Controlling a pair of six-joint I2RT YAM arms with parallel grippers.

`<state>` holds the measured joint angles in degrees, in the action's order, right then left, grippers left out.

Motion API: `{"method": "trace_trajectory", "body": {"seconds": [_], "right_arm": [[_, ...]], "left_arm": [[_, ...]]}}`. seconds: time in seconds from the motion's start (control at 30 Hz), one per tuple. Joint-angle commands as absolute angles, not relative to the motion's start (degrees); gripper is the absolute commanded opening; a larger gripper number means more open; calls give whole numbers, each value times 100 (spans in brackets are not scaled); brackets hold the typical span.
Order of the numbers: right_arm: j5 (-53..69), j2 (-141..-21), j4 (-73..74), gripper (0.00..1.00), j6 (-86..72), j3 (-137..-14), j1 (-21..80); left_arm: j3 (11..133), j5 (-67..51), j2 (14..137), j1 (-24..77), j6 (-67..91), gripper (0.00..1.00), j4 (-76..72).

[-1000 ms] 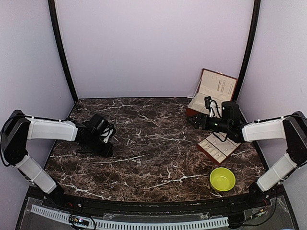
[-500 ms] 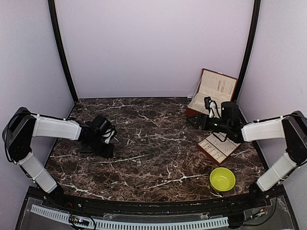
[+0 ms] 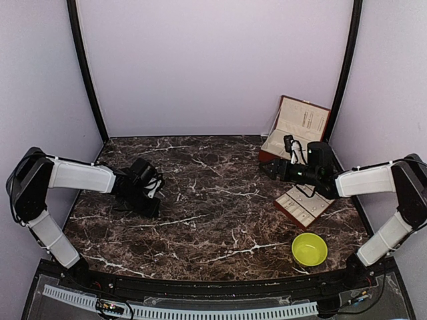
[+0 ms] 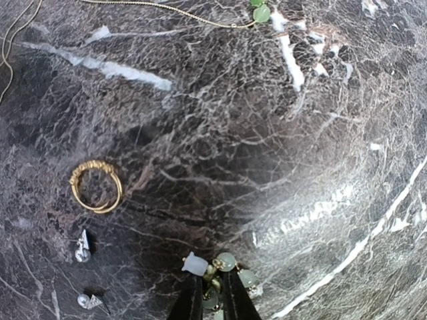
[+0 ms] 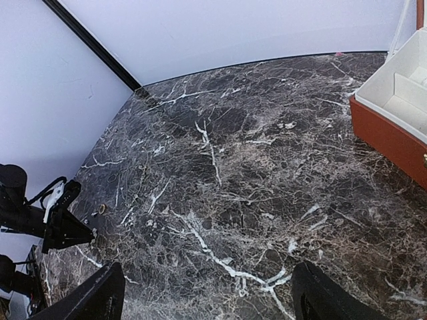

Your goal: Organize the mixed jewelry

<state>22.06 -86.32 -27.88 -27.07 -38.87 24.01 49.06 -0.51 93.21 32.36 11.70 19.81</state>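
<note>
On marble (image 4: 280, 133), twisted gold ring (image 4: 93, 167), pale-green beads (image 4: 227, 261)

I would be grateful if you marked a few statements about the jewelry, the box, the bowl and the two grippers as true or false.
1. The left gripper is closed on a green-beaded piece. True.
2. The yellow-green bowl stands on the right arm's side of the table. True.
3. The gold ring lies in that bowl. False: it lies on the bare marble, apart from the left gripper.
4. The right gripper is shut. False: its jaws stand wide apart with nothing between them.
5. The reddish-brown box has its lid shut. False: the lid stands open, showing the cream lining.
</note>
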Motion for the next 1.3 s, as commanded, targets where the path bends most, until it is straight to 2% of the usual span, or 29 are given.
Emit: {"method": "trace_trajectory", "body": {"seconds": [0.0, 0.2, 0.53, 0.9, 1.27], "right_arm": [[2206, -8684, -3088, 87, -2708, -3983, 2446], [2206, -8684, -3115, 87, -2738, -3981, 2443], [2234, -8675, -3134, 87, -2783, -3973, 2448], [2694, -8806, -3284, 88, -2689, -4093, 2702], [3621, -9091, -4100, 87, -3153, -4118, 2909]], "left_arm": [[4913, 179, 9174, 3230, 1112, 10, 1986], [4797, 188, 8796, 3228, 1047, 6, 1779], [4602, 13, 8317, 3239, 953, 6, 1497], [4596, -1353, 8014, 3249, 608, 6, 1011], [5228, -2408, 8243, 3345, -45, 6, 886]]}}
